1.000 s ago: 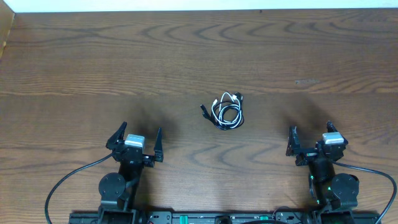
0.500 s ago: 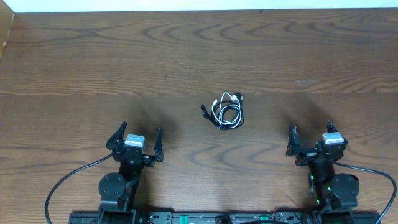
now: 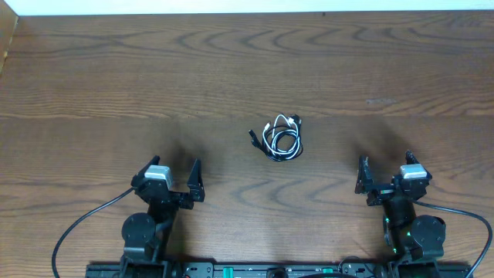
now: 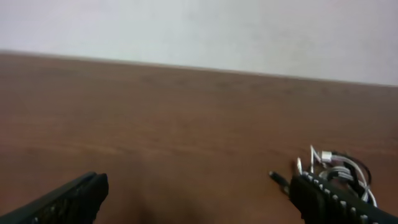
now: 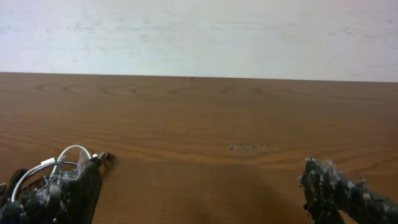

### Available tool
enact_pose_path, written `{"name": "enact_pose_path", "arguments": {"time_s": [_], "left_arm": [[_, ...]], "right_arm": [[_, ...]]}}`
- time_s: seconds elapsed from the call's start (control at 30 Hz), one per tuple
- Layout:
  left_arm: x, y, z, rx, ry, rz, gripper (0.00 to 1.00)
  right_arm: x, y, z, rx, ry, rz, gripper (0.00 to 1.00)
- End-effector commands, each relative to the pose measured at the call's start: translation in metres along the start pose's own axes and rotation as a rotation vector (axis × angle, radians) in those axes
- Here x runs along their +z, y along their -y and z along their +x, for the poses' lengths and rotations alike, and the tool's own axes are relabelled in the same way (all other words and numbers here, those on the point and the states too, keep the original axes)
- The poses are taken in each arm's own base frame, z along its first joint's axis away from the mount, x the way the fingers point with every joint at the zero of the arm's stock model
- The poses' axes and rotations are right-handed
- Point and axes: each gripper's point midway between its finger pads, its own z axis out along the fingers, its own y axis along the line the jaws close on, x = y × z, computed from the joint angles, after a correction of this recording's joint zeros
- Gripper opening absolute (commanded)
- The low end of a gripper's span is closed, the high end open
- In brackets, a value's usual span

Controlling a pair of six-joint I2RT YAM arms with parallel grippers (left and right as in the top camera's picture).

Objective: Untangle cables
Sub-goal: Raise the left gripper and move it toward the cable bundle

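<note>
Lying near the middle of the table (image 3: 116, 77), the cables (image 3: 282, 137) sit as one small knotted bundle, with the black cable (image 3: 266, 143) and the white cable (image 3: 279, 121) looped through each other and a black plug end poking out to the left. Neither of your grippers touches them. Your left gripper (image 3: 171, 171) rests at the near edge, well apart from the bundle, its jaws spread wide and holding nothing. Your right gripper (image 3: 385, 166) sits at the near edge on the other side, jaws likewise apart and empty. In your blurred left wrist view the bundle (image 4: 336, 169) shows just past one finger (image 4: 339, 200); in your right wrist view the white loop (image 5: 59, 157) peeks over one finger (image 5: 68, 190).
</note>
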Motion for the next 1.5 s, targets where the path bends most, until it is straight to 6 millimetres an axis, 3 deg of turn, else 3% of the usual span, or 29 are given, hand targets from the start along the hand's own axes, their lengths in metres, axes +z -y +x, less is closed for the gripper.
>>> {"name": "enact_pose_path", "arguments": {"time_s": [0.0, 0.33, 0.63, 0.7, 0.97, 1.1, 1.27, 1.47], "left_arm": [[-0.003, 0.004, -0.008, -0.04, -0.044, 0.006, 0.98], [0.012, 0.005, -0.022, -0.066, -0.266, -0.027, 0.98], [0.027, 0.021, -0.04, -0.099, -0.426, 0.031, 0.98], [0.026, 0.02, -0.038, -0.105, -0.474, 0.018, 0.98], [0.008, 0.011, 0.001, -0.128, -0.669, -0.041, 0.98], [0.008, 0.016, 0.003, -0.14, -0.683, -0.014, 0.98], [0.011, 0.043, -0.005, -0.181, -0.659, 0.139, 0.98], [0.006, 0.044, -0.017, -0.182, -0.668, 0.13, 0.98]], "right_arm": [[0.0, -0.001, 0.0, -0.012, 0.001, -0.002, 0.99], [0.0, -0.001, 0.0, -0.012, 0.001, -0.002, 0.99], [0.0, -0.001, 0.0, -0.012, 0.001, -0.002, 0.99], [0.0, -0.001, 0.0, -0.012, 0.001, -0.002, 0.99], [0.0, -0.001, 0.0, -0.012, 0.001, -0.002, 0.99], [0.0, -0.001, 0.0, -0.012, 0.001, -0.002, 0.99], [0.0, -0.001, 0.0, -0.012, 0.001, -0.002, 0.99], [0.0, -0.001, 0.0, -0.012, 0.001, -0.002, 0.99]]}}
